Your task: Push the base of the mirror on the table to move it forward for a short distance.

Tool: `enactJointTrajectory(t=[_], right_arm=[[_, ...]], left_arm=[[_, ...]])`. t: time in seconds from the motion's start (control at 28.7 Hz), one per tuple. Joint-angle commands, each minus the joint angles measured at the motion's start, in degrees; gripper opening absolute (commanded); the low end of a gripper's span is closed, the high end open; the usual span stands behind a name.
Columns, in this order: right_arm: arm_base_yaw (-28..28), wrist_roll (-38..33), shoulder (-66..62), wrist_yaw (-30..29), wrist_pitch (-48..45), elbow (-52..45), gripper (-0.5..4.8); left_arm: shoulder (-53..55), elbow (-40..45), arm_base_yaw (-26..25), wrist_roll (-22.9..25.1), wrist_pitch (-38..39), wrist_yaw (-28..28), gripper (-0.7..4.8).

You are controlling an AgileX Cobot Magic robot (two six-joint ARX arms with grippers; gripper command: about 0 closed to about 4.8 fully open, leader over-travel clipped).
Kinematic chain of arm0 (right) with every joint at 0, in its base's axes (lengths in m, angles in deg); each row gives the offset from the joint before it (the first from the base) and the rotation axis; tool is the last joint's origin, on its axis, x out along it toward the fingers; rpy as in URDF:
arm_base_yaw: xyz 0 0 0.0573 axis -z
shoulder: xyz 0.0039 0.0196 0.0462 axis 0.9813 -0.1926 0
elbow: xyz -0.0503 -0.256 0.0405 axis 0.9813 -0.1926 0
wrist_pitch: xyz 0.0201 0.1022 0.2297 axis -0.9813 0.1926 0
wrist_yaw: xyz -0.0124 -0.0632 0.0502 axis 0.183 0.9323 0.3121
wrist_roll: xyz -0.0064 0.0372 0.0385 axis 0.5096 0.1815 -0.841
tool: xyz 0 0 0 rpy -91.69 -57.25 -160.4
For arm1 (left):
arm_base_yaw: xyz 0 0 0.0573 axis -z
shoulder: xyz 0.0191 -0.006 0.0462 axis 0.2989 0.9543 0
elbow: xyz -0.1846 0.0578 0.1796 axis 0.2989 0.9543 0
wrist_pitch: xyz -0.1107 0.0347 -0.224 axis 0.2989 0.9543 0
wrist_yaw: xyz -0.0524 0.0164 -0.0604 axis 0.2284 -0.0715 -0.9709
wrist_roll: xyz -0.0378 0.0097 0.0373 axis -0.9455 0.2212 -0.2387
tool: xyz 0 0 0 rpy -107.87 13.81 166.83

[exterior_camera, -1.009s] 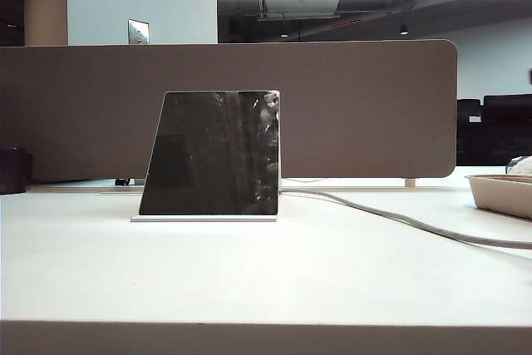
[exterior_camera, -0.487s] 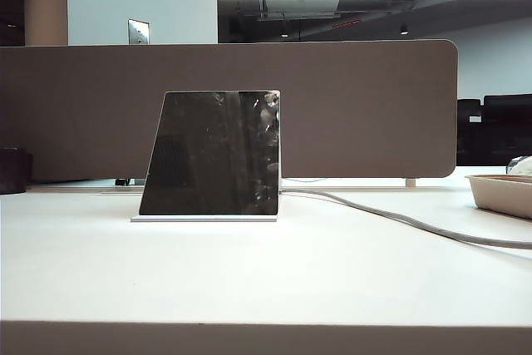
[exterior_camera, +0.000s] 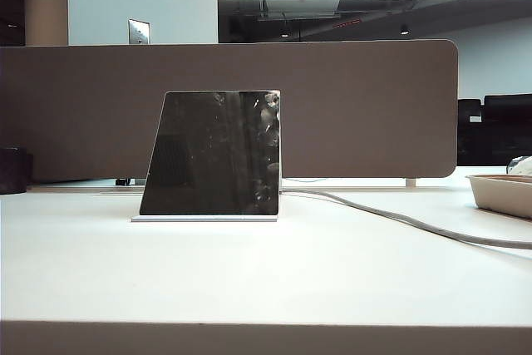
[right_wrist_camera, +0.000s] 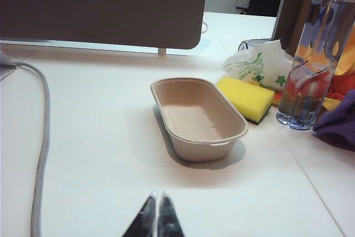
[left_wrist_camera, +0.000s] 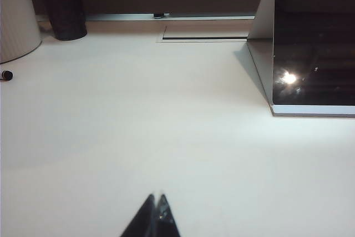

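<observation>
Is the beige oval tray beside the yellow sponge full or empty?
Empty: the beige oval tray shows only its bare inner floor and walls.

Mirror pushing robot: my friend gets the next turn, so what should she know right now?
Left claw: shut, holding nothing, low over the bare table, short of the mirror.
Right claw: shut, holding nothing, off to the right, near a beige tray.
The mirror stands upright on its base, left of the table's middle, a gray cable trailing off to the right.
Done: nothing; no claw touches the base.
Left: bring a claw to the base and push it forward a little.
</observation>
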Motion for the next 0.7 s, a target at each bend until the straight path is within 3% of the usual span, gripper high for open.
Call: enactJointTrajectory(t=[0.03, 0.7], right_arm=[[-0.04, 0.04, -0.02, -0.09, -0.81, 0.04, 0.22], [-2.78, 0.04, -0.02, -0.09, -0.81, 0.04, 0.22]], left_arm=[[0.02, -0.07, -0.02, 0.42, -0.63, -0.28, -0.02], [0.02, -0.07, 0.00, 0.42, -0.63, -0.28, -0.02]])
